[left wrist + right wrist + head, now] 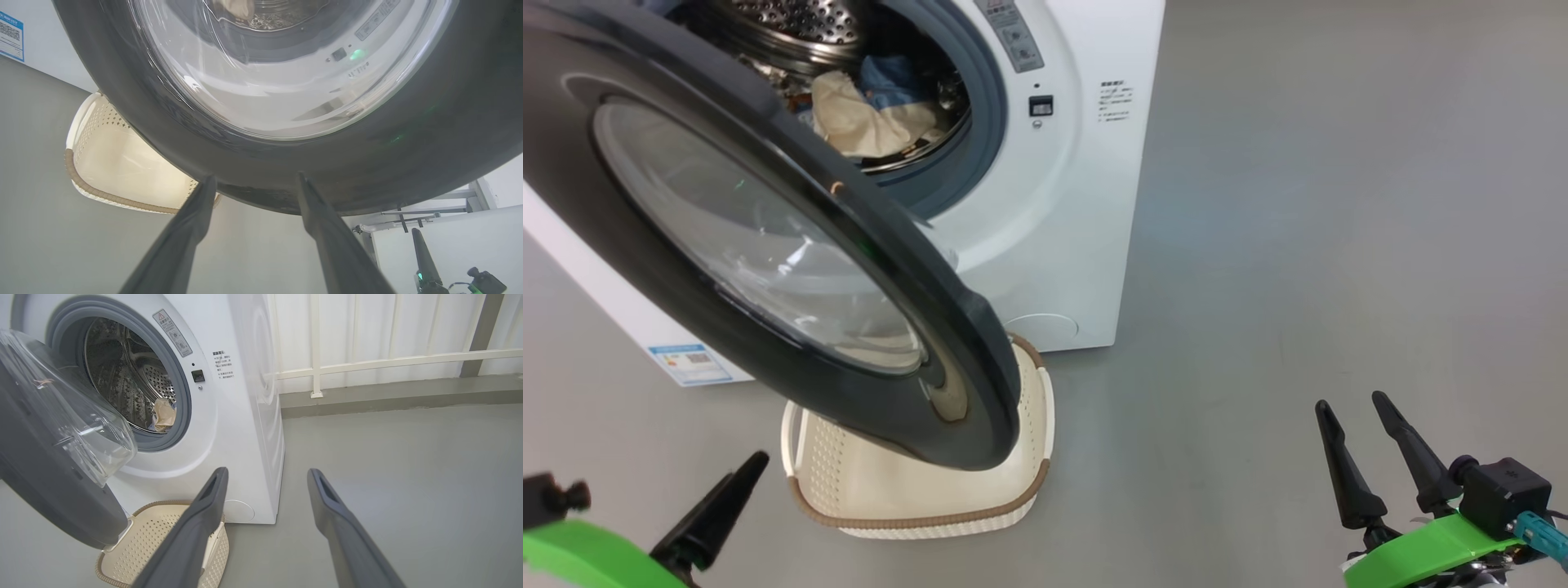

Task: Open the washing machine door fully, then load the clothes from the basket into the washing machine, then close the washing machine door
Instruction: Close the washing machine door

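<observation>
— Where are the clothes (866, 110) lying?
— In the washing machine (1054, 245) drum (800, 20); the basket (915, 523) is sitting on the floor (1298, 204) under the half-swung door (768, 245).
— Your hands?
— I'm holding my left hand (256, 178) open at the door's rim, my right hand (1350, 400) open, well apart.

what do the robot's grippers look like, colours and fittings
The left gripper and right gripper each have two long, dark fingers tapering to narrow tips. Both sit on bright green mounts. The right one carries a small black box with a teal connector; the left mount has a black knobbed fitting.
</observation>
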`<state>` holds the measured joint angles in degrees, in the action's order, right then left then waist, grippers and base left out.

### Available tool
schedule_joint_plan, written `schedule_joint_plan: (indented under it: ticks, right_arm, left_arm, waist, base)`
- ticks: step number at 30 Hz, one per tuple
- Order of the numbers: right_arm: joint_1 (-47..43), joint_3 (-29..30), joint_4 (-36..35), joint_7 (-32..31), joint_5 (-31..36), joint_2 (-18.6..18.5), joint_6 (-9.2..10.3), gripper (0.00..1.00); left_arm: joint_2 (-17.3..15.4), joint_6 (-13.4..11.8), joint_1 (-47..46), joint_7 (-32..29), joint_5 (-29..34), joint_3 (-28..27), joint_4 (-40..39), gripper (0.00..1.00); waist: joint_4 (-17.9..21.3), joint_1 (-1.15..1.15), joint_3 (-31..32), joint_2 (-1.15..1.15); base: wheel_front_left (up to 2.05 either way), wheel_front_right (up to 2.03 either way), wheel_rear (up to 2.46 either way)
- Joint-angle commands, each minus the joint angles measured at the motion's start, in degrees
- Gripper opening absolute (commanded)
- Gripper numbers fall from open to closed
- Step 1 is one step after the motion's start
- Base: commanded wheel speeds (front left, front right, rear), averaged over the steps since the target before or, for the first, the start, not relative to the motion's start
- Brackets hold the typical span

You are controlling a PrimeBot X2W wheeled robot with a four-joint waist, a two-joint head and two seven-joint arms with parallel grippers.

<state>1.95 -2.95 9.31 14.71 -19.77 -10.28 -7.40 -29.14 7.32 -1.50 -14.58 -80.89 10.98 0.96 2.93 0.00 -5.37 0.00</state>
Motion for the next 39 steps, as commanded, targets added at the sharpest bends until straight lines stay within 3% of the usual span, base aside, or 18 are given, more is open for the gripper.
schedule_joint_plan:
  ticks: [1, 13, 18, 31, 39]
  right_arm:
    - [-0.20, -1.06, -1.32, 0.29, 0.32, -1.03, -0.09, 1.00]
    - [-0.85, -1.40, -0.71, 0.29, 0.06, -1.35, -0.09, 1.00]
    - [-1.04, -1.29, -0.66, 0.29, 0.02, -1.26, -0.09, 1.00]
    - [-0.94, -0.39, -0.75, 0.29, 0.07, -0.78, -0.09, 1.00]
    - [-0.38, -0.11, -0.73, 0.29, 0.07, -0.59, -0.09, 1.00]
  left_arm:
    - [-2.50, 0.17, -1.10, 2.36, 0.48, -1.71, -0.41, 1.00]
    - [-5.82, 0.17, 1.19, 25.46, 8.27, 10.10, 8.02, 1.00]
    - [-5.50, 0.17, -0.34, 29.41, 14.23, 12.28, 13.27, 1.00]
    - [5.92, 0.17, 2.21, 29.57, 43.00, -5.70, 10.01, 1.00]
    - [10.76, 0.17, 3.98, 29.58, 54.52, -11.24, 5.75, 1.00]
  waist:
    - [0.54, 0.00, 0.43, 0.00]
    - [2.77, 0.00, 1.94, 0.00]
    - [3.04, 0.00, 2.05, 0.00]
    - [2.99, 0.00, 1.41, 0.00]
    - [3.05, 0.00, 0.99, 0.00]
  base:
    - [0.00, 0.00, 0.00]
    - [0.00, 0.00, 0.00]
    - [0.00, 0.00, 0.00]
    - [0.00, 0.00, 0.00]
    - [0.00, 0.00, 0.00]
